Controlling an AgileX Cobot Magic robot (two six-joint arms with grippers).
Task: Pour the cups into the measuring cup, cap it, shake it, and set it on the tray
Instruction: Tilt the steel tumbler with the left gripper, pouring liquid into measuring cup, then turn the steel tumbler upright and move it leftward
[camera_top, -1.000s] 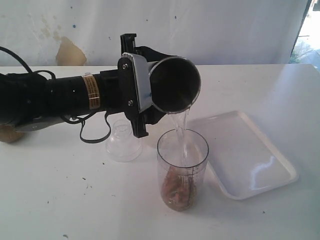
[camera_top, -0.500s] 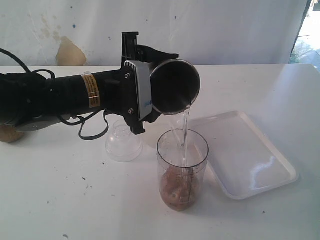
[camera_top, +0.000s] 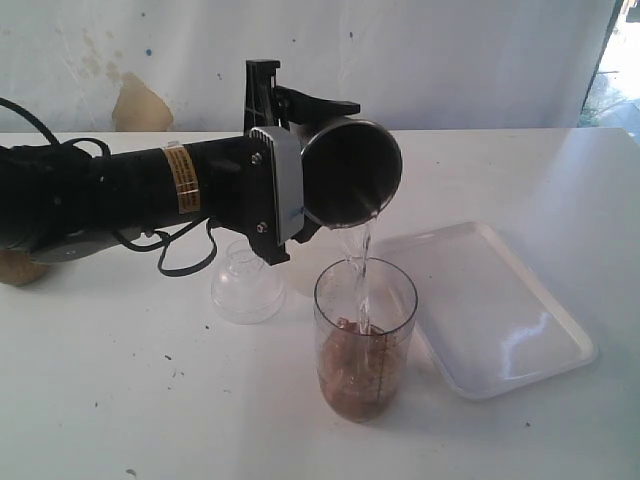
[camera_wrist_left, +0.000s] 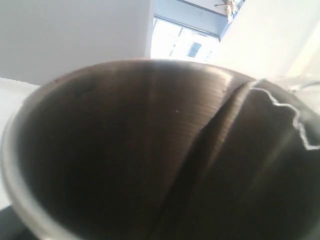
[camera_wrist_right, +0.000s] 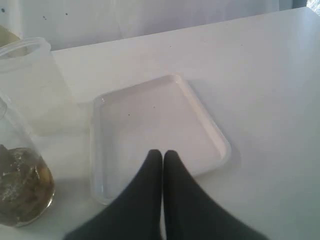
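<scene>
Water (camera_top: 362, 270) streams from tilted steel tumbler (camera_top: 350, 172), clamped in left pincer (camera_top: 290, 180), into measuring cup (camera_top: 365, 345) on worktop (camera_top: 150, 400). Right pincer (camera_wrist_right: 162, 160) fully closed, empty, above tray (camera_wrist_right: 160, 115).

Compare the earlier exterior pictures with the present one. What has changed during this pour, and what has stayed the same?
The left gripper still holds the steel tumbler tipped over the measuring cup; its wrist has turned slightly. Clear liquid keeps streaming out, so the brownish mix in the measuring cup has risen. Nothing was grasped or released. The measuring cup and the tray stayed put.
</scene>
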